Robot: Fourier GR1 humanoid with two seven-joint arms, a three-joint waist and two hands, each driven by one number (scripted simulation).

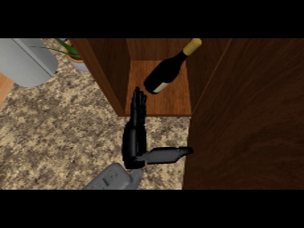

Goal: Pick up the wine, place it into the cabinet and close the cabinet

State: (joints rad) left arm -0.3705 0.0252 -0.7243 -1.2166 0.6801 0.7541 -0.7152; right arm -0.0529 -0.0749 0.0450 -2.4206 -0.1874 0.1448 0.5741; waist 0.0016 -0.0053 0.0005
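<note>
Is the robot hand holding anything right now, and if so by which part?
Nothing is held. The robot hand is open with straight fingers, apart from the wine bottle leaning inside the cabinet.

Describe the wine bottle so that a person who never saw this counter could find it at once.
Find the brown wooden cabinet at the right; its open compartment faces the speckled counter. On the compartment floor the wine bottle leans against the right wall, beyond the fingers of the open hand. It is the only dark glass thing there, with a yellow-topped neck pointing away from the hand.

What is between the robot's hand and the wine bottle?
Nothing. In the head view only bare cabinet shelf separates the left hand fingertips from the wine bottle leaning inside.
</note>
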